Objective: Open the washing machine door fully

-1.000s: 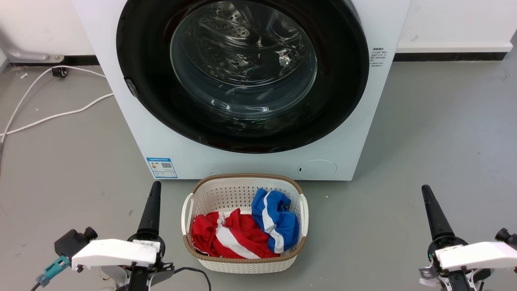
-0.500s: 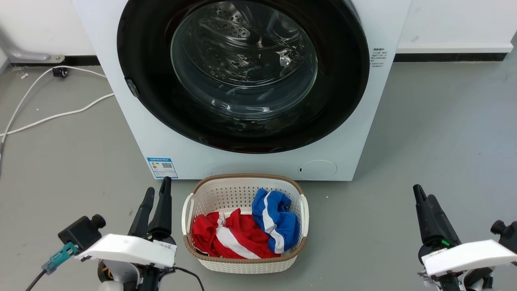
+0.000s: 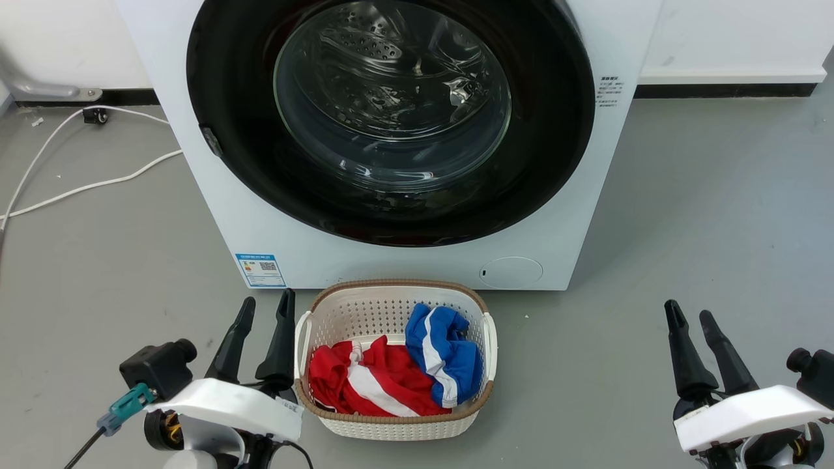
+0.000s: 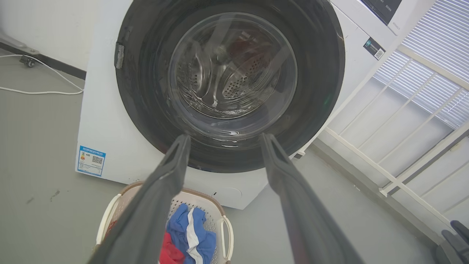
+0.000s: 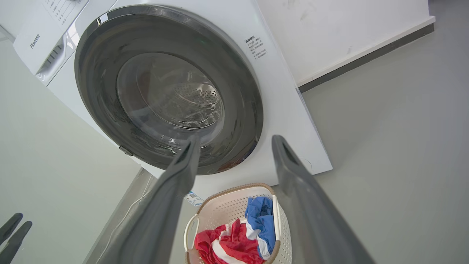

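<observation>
The washing machine [image 3: 391, 267] is a white front-loader facing me. The washing machine door [image 3: 225, 98] is a glossy black disc with a clear glass bowl, lying shut and flush against the front; the steel drum shows through the glass. A small grey latch piece [image 3: 210, 140] sits on its left rim. My left gripper [image 3: 267, 303] stands open low on the floor, left of the basket and well short of the door. My right gripper [image 3: 689, 311] is open at the lower right, far from the machine. Along both wrist views, the door [image 4: 146, 91] [image 5: 242, 110] lies beyond empty open fingers.
A white perforated laundry basket [image 3: 391, 284] with red and blue clothes stands on the grey floor just before the machine. White cables [image 3: 85, 185] trail on the floor at the left. A white railed window frame [image 4: 403, 128] stands to the machine's right.
Each gripper's fingers looked like one dark shape a second ago and now stand visibly apart. The left gripper has shifted right, closer to the basket. The door has not moved.
</observation>
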{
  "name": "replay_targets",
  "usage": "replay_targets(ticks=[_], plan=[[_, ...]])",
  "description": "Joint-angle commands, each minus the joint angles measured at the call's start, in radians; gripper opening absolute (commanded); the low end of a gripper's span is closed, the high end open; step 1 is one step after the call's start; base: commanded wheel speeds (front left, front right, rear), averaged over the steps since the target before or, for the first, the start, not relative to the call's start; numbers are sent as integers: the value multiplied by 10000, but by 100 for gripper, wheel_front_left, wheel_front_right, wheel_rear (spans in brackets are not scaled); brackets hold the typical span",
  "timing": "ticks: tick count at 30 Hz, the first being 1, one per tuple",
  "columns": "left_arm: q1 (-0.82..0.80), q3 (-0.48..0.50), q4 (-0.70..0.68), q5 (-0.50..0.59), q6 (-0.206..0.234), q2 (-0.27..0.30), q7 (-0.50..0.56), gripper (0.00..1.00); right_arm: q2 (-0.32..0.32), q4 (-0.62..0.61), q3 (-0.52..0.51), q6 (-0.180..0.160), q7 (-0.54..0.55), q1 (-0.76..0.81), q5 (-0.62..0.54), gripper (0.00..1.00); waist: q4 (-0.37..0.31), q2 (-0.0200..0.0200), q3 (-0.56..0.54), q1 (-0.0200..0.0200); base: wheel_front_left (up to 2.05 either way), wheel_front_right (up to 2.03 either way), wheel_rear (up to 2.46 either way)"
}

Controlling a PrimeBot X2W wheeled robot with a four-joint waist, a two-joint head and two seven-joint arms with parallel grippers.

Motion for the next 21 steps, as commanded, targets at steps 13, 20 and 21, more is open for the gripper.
replay_targets(ticks=[13, 20, 21], plan=[[-164, -385, -33, 1870, 135, 320, -430, 100, 103, -516, -16, 19, -28, 127, -2219, 100, -56, 0, 4, 0, 0, 0, 0], [-196, -488, -17, 2566, 234, 416, -601, 100, 138, -719, -4, 20, 8, 225, -3034, 100, -55, 0, 7, 0, 0, 0, 0], [-189, -499, -13, 2664, 250, 432, -631, 100, 141, -744, -1, 20, 7, 246, -3131, 100, -57, 0, 8, 0, 0, 0, 0]])
